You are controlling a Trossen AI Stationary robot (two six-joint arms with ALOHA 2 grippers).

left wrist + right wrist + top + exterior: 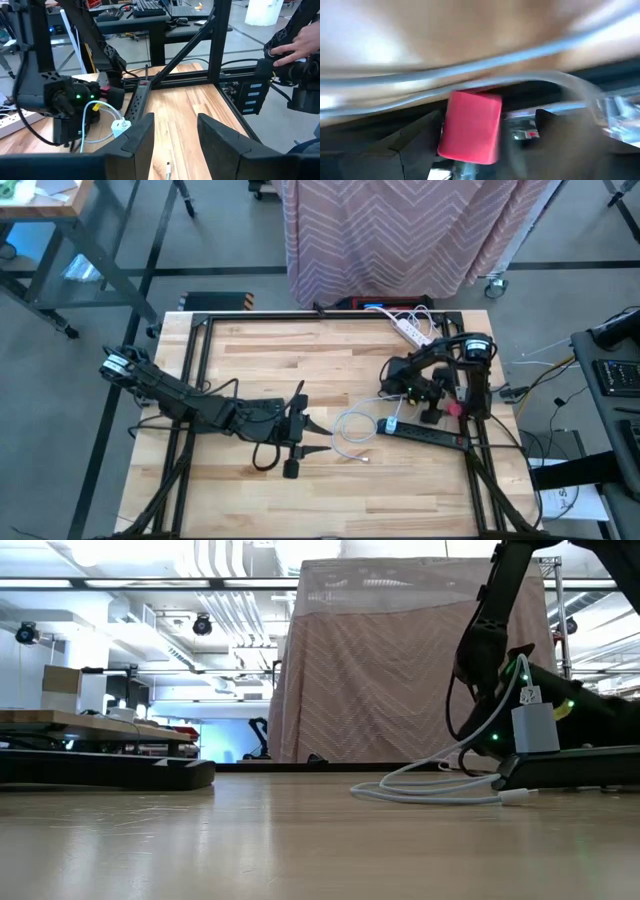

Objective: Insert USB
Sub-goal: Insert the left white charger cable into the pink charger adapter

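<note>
The white USB charging cable [352,427] lies in loose loops on the pale wooden tabletop [300,355], right of centre. One end runs up into a small white wall charger [535,726] that stands plugged upright into the long black power strip [425,434] on the right side. The other end, a small loose plug [364,460], rests on bare wood toward the near edge. With the charger already seated, the free plug looks like the part still to be dealt with.

The left gripper [300,435] is held well above the table near the centre, its two dark fingers [140,137] spread apart with nothing between them, aimed toward the charger and strip. It seems parked within easy reach of the loose plug.

The right gripper [432,395] sits folded over the far side of the black strip, just beside the charger. Its wrist camera shows a red block-shaped part [470,126] close up, and the fingers are open.

A second, white power strip [412,331] lies at the far right of the table with its cords. The cable's loops lie between the two grippers and could snag. A person's hand [295,47] touches equipment beyond the table's right side.
</note>
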